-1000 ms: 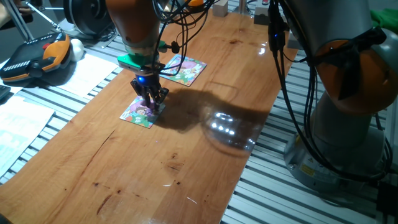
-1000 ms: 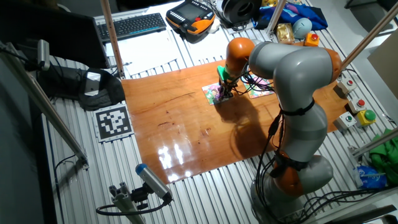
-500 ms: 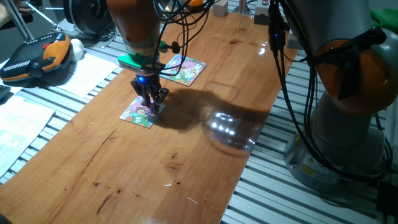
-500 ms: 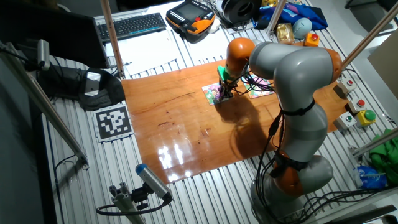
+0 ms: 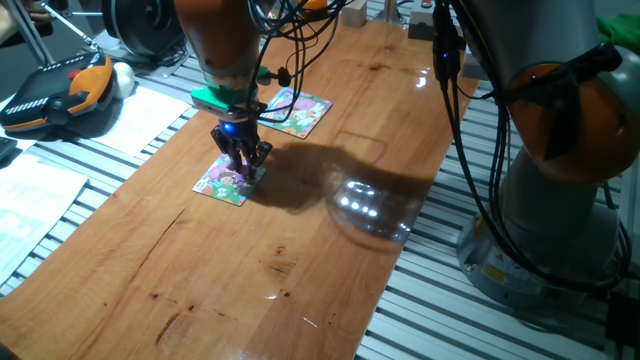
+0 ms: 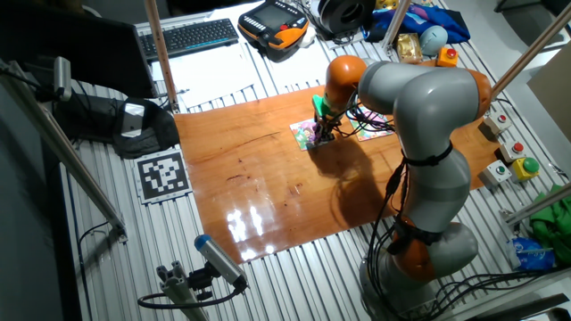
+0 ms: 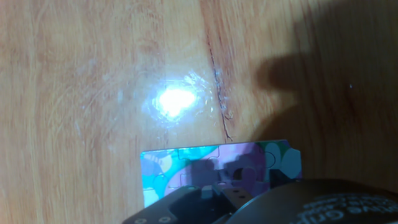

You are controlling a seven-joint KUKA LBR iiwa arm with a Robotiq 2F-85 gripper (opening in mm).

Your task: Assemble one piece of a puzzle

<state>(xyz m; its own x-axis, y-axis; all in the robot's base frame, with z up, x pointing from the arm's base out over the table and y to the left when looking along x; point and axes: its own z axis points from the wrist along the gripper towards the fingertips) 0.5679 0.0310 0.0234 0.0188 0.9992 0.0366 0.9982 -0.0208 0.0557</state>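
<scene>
The puzzle is a small square with green edges and a pink-purple figure, lying flat on the wooden table. It also shows in the other fixed view and at the bottom of the hand view. My gripper points straight down with its jaws partly open, the tips resting on the puzzle's right part. The gripper also shows in the other fixed view. The piece is tiny and hidden between the fingertips; I cannot pick it out. In the hand view the gripper body covers the puzzle's lower edge.
A lilac-and-white square puzzle lies just behind the gripper. An orange-and-black teach pendant and white papers lie left of the table. The arm's base stands off the right edge.
</scene>
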